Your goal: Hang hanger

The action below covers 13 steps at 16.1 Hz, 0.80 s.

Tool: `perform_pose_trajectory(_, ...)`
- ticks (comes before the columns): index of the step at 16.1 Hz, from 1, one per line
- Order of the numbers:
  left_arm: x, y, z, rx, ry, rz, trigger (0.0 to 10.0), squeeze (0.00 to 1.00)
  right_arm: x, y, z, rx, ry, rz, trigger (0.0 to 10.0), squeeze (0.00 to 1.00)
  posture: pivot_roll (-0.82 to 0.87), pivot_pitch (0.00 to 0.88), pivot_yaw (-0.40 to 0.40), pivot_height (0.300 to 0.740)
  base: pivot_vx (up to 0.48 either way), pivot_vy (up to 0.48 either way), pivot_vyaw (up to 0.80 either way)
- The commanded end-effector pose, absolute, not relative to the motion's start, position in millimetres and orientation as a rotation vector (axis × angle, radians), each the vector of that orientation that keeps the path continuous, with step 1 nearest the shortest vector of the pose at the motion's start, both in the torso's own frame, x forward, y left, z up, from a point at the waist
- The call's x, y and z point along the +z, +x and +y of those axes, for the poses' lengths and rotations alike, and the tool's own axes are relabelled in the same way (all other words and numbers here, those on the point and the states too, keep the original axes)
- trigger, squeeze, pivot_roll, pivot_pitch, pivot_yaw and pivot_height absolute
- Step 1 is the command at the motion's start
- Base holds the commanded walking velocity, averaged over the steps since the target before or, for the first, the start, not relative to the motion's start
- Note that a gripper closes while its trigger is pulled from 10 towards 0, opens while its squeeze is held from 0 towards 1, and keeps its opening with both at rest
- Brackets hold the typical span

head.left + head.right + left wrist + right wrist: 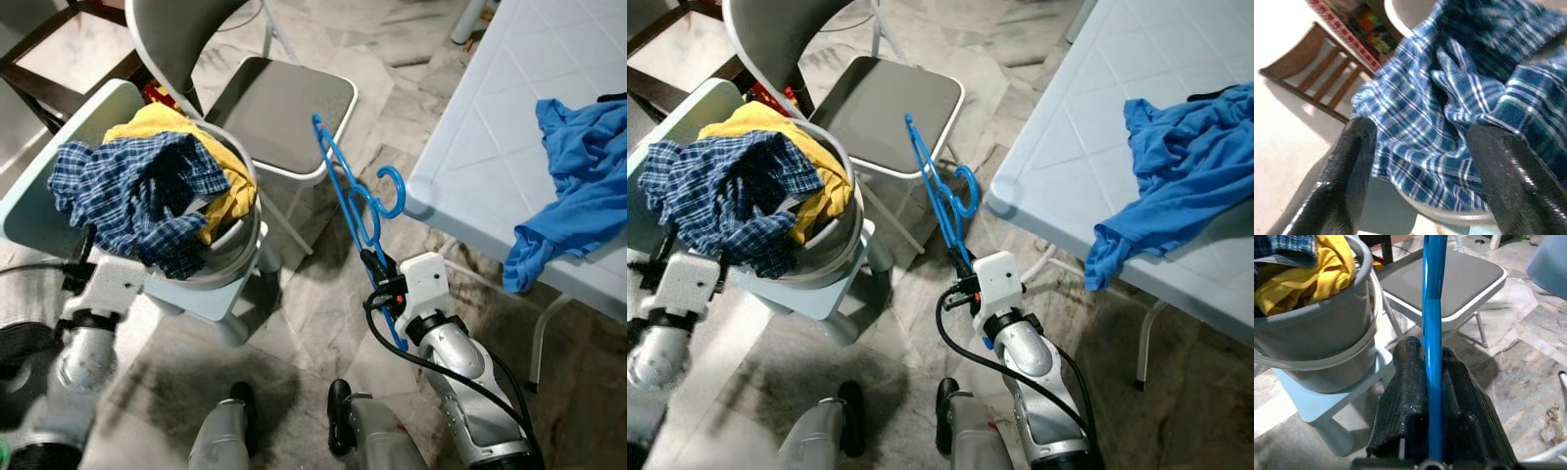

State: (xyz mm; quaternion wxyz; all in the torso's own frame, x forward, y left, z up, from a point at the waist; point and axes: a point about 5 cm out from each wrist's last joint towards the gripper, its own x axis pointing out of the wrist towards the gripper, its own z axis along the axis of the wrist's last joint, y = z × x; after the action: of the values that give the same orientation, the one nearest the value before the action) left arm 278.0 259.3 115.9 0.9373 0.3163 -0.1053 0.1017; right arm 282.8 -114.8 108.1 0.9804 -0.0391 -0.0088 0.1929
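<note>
A blue plastic hanger [355,209] stands nearly upright in front of me, its hook [393,189] curling toward the white table. My right gripper [377,271] is shut on the hanger's lower bar; in the right wrist view both black fingers [1410,396] press against the blue bar [1433,323]. My left gripper [1422,161] is open, close beside the blue plaid shirt [137,196] that spills over the grey bucket [230,250]. A yellow garment [220,171] lies in the same bucket.
The bucket rests on a pale stool [211,299]. A grey folding chair [284,108] stands behind the hanger. A white table [490,127] on the right carries a blue shirt [578,186] draped over its edge. A dark wooden chair [39,59] is at far left.
</note>
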Motion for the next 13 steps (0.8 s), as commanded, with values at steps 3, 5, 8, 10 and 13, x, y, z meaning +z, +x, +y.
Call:
perform_pose_trajectory(3,106,275,283,0.360,0.395,-0.095,10.0,1.00,104,283,-116,0.395,-0.076,-0.004,10.0,0.00,-0.14,0.300,-0.039,0.740,0.000,0.000,0.00)
perform_pose_trajectory(5,120,280,286,0.307,0.468,-0.132,10.0,1.00,105,285,-116,0.397,-0.077,-0.009,10.0,0.00,-0.14,0.296,-0.039,0.740,0.000,0.000,0.00)
perform_pose_trajectory(8,111,274,251,0.121,0.475,-0.174,10.0,1.00,105,284,-116,0.398,-0.078,-0.010,10.0,0.00,-0.14,0.296,-0.039,0.740,0.000,0.000,0.00)
perform_pose_trajectory(10,95,267,223,0.018,0.365,-0.145,10.0,1.00,105,284,-116,0.399,-0.078,-0.011,10.0,0.00,-0.15,0.297,-0.039,0.740,0.000,0.000,0.00)
perform_pose_trajectory(13,70,253,176,-0.155,0.195,-0.088,10.0,1.00,105,284,-117,0.399,-0.084,-0.013,10.0,0.00,-0.16,0.299,-0.052,0.740,0.000,0.000,0.00)
